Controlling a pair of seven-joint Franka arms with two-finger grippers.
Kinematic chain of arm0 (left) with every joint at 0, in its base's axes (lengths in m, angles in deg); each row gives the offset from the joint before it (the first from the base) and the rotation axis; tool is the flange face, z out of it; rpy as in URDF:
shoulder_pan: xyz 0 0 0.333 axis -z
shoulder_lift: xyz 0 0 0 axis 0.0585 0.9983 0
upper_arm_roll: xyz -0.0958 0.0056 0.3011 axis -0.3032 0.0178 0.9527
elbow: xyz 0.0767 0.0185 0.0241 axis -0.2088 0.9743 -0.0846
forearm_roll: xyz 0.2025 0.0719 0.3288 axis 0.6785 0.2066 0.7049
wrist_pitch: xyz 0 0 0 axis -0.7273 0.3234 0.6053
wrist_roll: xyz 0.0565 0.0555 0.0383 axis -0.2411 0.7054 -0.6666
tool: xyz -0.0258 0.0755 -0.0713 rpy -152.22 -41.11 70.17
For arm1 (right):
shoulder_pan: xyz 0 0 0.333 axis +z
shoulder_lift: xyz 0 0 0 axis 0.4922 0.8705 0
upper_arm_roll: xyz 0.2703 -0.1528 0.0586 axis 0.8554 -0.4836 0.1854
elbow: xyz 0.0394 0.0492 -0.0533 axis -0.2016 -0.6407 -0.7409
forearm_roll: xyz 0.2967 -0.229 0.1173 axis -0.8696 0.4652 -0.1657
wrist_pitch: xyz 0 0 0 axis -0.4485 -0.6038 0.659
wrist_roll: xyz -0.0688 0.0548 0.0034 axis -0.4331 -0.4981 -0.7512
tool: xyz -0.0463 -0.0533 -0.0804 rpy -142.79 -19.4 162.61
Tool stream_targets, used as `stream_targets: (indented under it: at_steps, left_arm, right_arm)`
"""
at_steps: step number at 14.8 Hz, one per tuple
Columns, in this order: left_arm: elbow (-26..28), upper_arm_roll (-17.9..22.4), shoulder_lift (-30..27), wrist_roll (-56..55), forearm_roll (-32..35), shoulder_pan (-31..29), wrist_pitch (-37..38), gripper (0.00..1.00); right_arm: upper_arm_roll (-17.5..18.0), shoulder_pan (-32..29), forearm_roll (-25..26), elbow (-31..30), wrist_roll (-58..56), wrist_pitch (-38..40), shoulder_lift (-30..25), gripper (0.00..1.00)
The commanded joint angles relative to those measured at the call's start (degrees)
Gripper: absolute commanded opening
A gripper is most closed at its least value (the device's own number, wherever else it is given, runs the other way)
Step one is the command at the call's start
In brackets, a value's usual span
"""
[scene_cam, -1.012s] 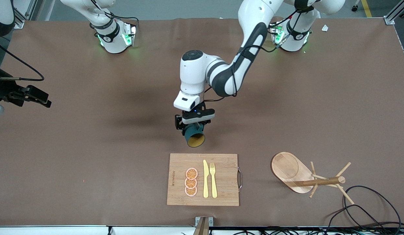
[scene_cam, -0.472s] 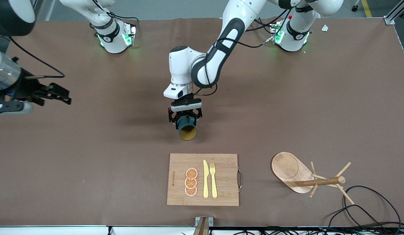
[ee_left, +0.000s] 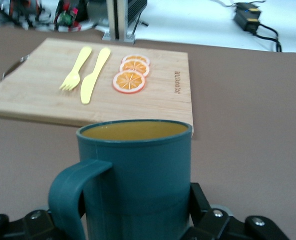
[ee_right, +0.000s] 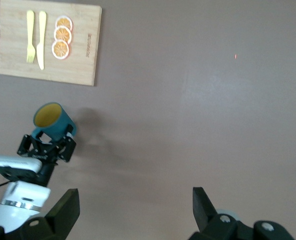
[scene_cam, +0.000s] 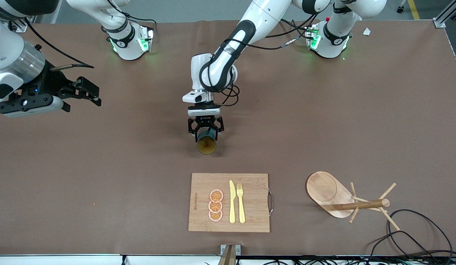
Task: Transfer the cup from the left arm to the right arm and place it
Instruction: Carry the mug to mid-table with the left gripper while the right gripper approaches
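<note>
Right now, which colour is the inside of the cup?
Mustard-brown inside the dark teal cup; the left wrist view shows it best.

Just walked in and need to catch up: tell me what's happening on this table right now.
The left gripper holds the cup in the air over the bare middle of the table, its mouth tipped toward the front camera. The right gripper hangs open over the right arm's end of the table, well apart from the cup, so no handover yet. A wooden board with a knife, fork and orange slices lies nearer the camera.
</note>
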Motion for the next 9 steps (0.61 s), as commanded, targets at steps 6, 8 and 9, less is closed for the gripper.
stream_targets:
  at_steps: [6,8,9]
  left_arm:
    - [-2.1,0.9,5.8,-13.9,15.6,5.4,8.6,0.64]
    - [-1.8,0.7,5.9,-14.2,15.7,6.7,10.5,0.82]
    - [-1.7,0.6,5.9,-14.3,15.6,7.3,11.4,0.98]
  right_arm:
    - [-0.4,-5.5,-1.5,-1.3,-1.0,0.4,0.3,1.0]
    - [-0.4,-5.2,-1.4,-0.9,-1.0,0.4,1.1,1.0]
    - [-0.3,-4.8,-1.1,-1.5,-0.7,0.5,1.5,1.0]
